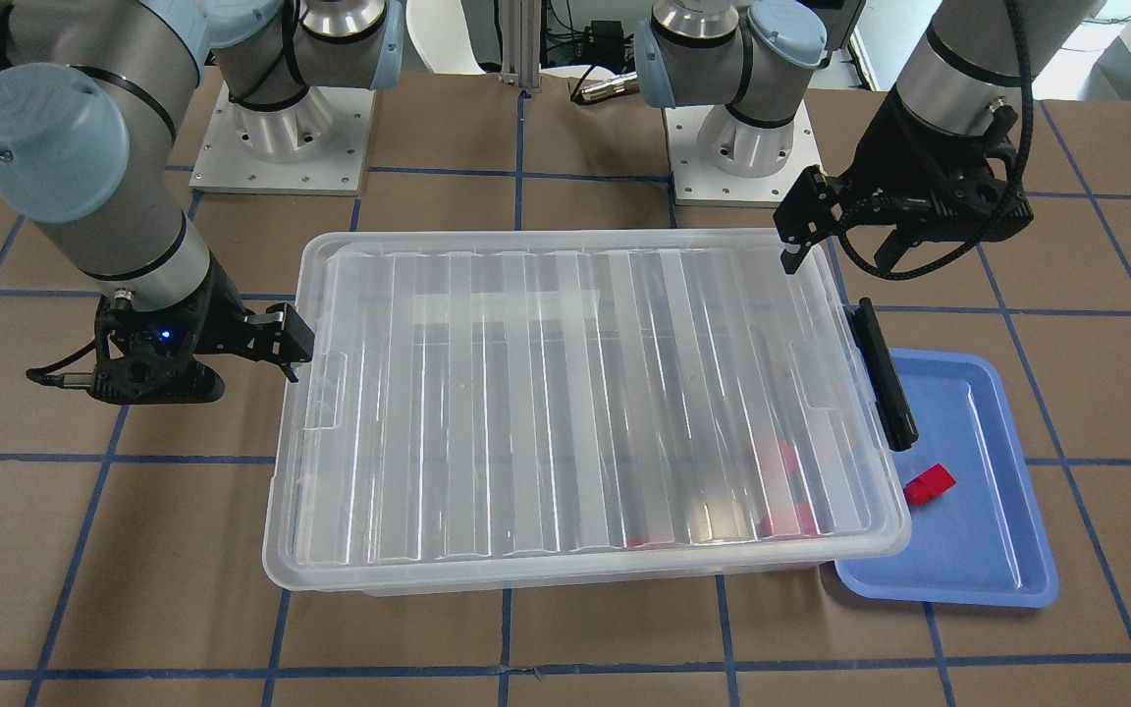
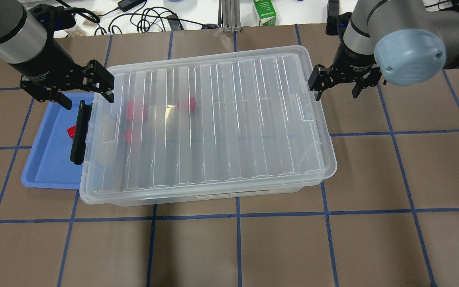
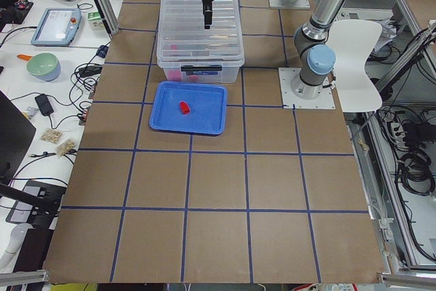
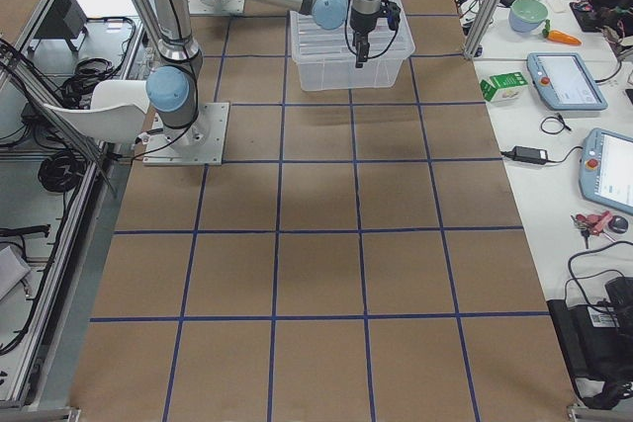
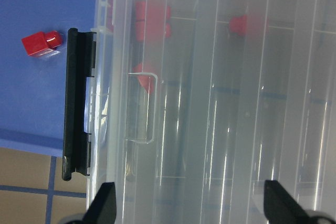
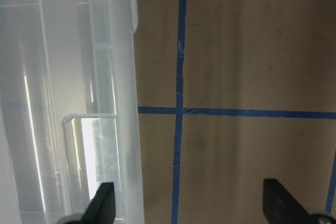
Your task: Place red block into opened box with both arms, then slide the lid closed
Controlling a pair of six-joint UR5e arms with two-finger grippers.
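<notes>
**Q:** What sits on the table (image 2: 253, 247)?

**A:** A large clear box (image 2: 213, 196) lies lengthwise on brown paper marked with a grid of blue tape. The ribbed clear lid (image 2: 221, 119) lies over it and covers it almost from end to end; whether it is fully seated cannot be told. A black bar (image 2: 79, 133) runs along the box's left end; a shallow blue tray (image 2: 46, 167) lies just beside that end.

**Q:** Where are the red pieces?

**A:** One red block (image 2: 71, 131) lies in the tray, close to the black bar. Three red blocks (image 2: 135, 109) show blurred through the lid, inside the box near its left end.

**Q:** And the grippers?

**A:** The left gripper (image 2: 88, 97) hangs over the box's far left corner with its fingers spread wide, holding nothing. The right gripper (image 2: 336, 93) hangs at the far right corner, equally wide and empty; one finger is just beside the rim and the other is over bare paper.

**Q:** Any writing?

**A:** A label strip (image 2: 229, 193) on the box's near wall and a green carton (image 2: 264, 12) beyond the table both carry print; it is too small to read.
</notes>
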